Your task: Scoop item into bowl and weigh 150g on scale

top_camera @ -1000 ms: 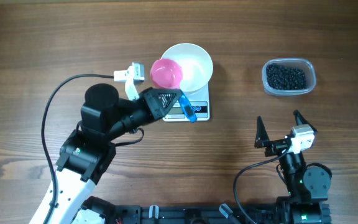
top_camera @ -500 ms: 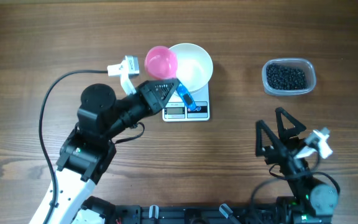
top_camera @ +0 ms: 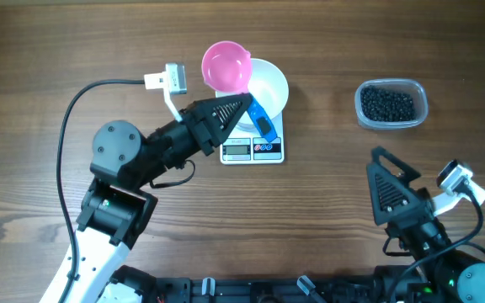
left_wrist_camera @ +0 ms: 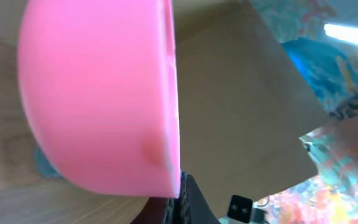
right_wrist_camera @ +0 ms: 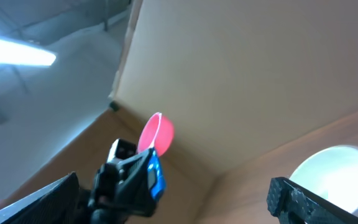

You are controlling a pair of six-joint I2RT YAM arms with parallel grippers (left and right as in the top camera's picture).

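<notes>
while the item lies as a dark heap of small black pellets inside a clear tub at the right of the table, the white bowl sits on the scale near the table's centre, well apart from the tub. the scale's display and three small buttons show just below the bowl. the bowl's visible interior is plain white.

a pink scoop hangs over the bowl's upper-left rim, and its blue handle slants down across the bowl's near side. the left gripper is clenched on that handle and carries the scoop. in the left wrist view the scoop's pink wall fills about a third of the frame.

the right gripper stands at the lower right, near the table edge and below the tub, well apart from it. its jaws are spread wide and grasp nothing. its wrist view looks across at the scoop and the bowl.
</notes>
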